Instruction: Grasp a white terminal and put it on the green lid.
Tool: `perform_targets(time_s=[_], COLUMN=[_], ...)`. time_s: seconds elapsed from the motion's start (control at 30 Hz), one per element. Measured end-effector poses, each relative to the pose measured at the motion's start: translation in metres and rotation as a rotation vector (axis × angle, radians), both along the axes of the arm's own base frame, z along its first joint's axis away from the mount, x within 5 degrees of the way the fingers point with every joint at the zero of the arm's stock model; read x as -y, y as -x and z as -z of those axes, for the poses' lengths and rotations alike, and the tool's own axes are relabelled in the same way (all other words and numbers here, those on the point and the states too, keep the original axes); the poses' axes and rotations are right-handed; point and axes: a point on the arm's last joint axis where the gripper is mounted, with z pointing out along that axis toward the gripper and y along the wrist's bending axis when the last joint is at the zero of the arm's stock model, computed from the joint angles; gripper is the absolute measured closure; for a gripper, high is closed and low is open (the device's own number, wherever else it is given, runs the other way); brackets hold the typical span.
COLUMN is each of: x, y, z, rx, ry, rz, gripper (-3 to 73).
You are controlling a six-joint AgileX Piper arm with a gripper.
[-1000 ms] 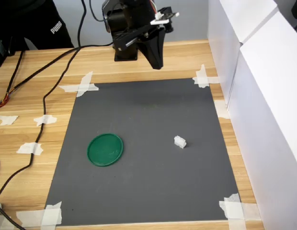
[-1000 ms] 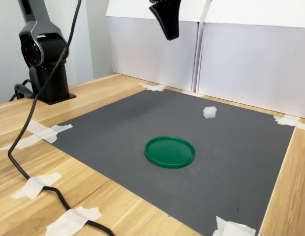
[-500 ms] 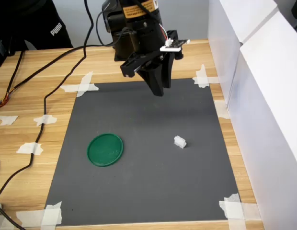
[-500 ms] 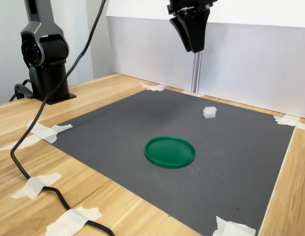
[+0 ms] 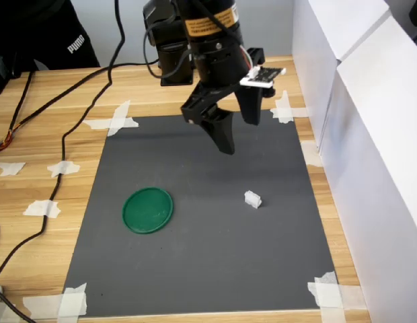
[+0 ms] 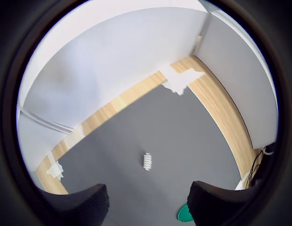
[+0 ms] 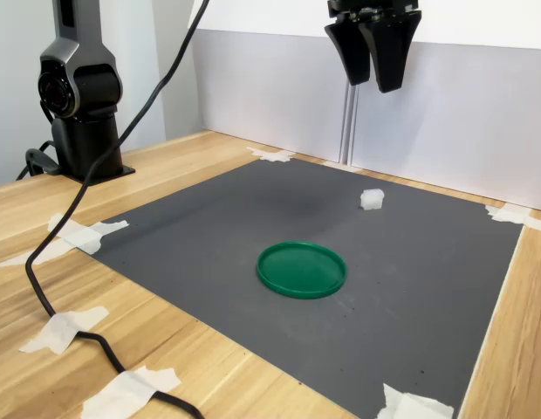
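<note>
The white terminal (image 5: 253, 199) (image 7: 371, 199) (image 6: 147, 161) lies alone on the dark grey mat (image 5: 202, 269). Apart from it, toward the first exterior view's left, the green lid (image 5: 148, 210) (image 7: 302, 269) rests flat on the same mat with nothing on it. My gripper (image 5: 241, 136) (image 7: 373, 85) hangs high above the mat, open, with nothing between its fingers. In the first exterior view it is behind the terminal, toward the arm's base. The wrist view shows the terminal ahead between both fingertips (image 6: 75, 207), and a sliver of the lid (image 6: 184, 214) beside one finger.
White foam panels (image 5: 370, 134) (image 7: 445, 113) wall off the first exterior view's right side. The arm's base (image 7: 78, 105) stands at the mat's far edge. Black cables (image 5: 67, 128) cross the wooden table (image 5: 33, 155), and tape pieces (image 5: 114, 121) hold the mat's corners. A person in black (image 5: 40, 33) is at the back left.
The gripper has moved out from near the arm's base over the mat, toward the terminal, and its fingers have spread apart. Terminal and lid have not moved.
</note>
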Motion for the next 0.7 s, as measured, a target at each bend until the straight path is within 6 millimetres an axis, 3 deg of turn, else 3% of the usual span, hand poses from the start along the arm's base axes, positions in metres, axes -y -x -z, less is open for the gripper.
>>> perform_targets(time_s=[0.17,0.7], x=[-0.023,-0.03], y=[0.0,-0.028], z=[0.005,0.06], rx=[-0.046,-0.134], ry=[0.008,0.099], rz=[0.038,0.089], gripper=[-2.0,6.4])
